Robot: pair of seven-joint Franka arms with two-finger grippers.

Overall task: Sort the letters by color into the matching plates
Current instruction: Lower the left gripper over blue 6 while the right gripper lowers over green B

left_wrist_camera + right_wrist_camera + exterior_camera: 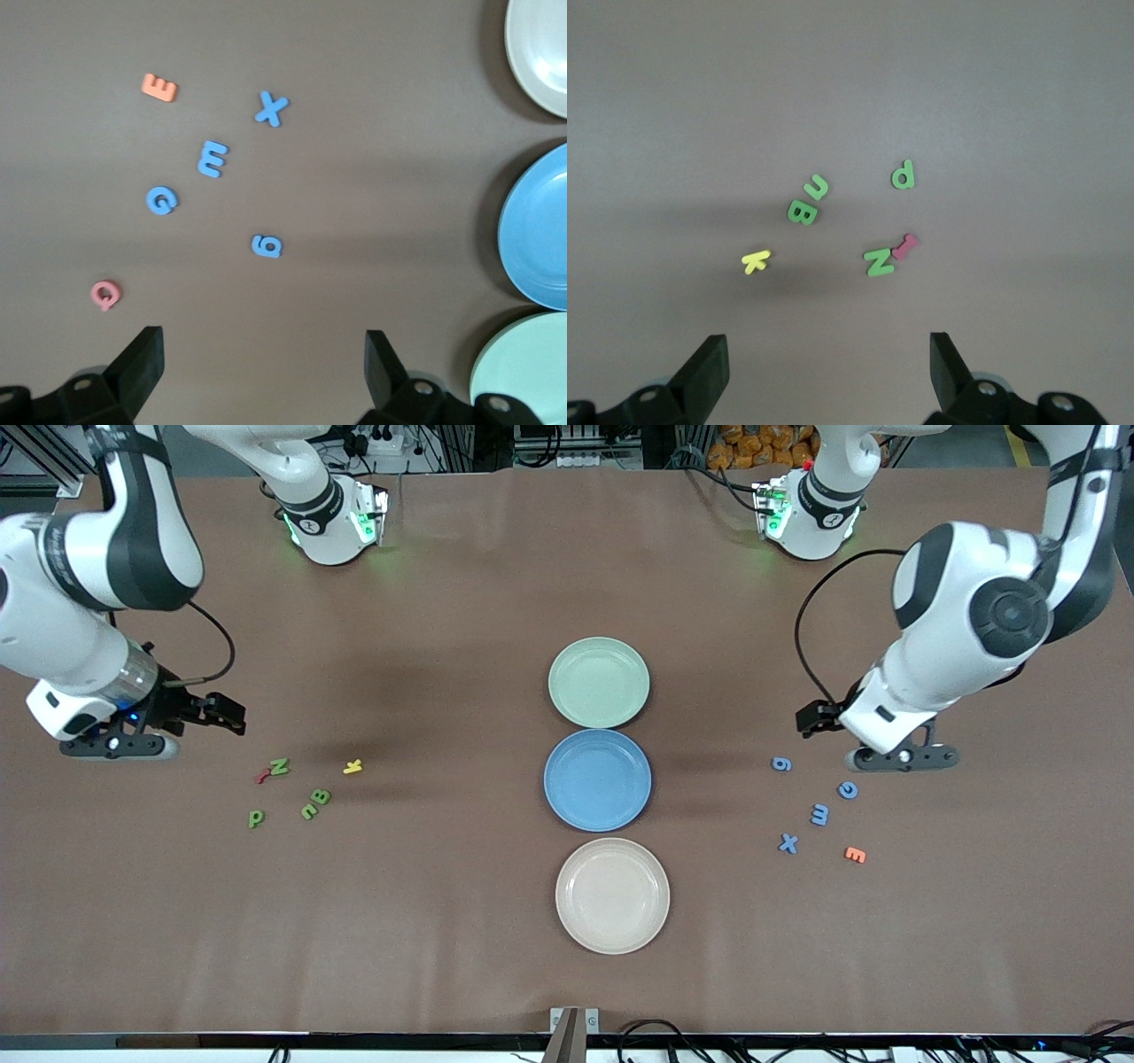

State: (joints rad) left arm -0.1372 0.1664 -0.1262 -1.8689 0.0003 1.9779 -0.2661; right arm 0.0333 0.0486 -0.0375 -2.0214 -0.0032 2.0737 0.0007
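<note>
Sorting has not begun: all three plates in the middle of the desk [443, 957] are bare. At the right arm's end, the right gripper [199, 713] hovers near the green letters [288, 793], fingers [709, 367] spread wide and holding nothing. A sound first pick is the lone green p [256, 817]. The N [879, 261] touches a red piece [906, 246], and the B [801, 212] touches the u [816, 187], so those need a careful pinch. The yellow k [353, 766] stays put.

Centre line: green plate [599, 682], blue plate [597, 779], cream plate [612, 895].

At the left arm's end, the left gripper [828, 722] hangs over the desk near the blue letters [815, 802], fingers [146, 359] likewise spread and empty; these lie apart, so any suits. The orange E [855, 855] stays.

Only the left wrist view shows a pink piece [105, 294]; in the front view the arm hides it.
</note>
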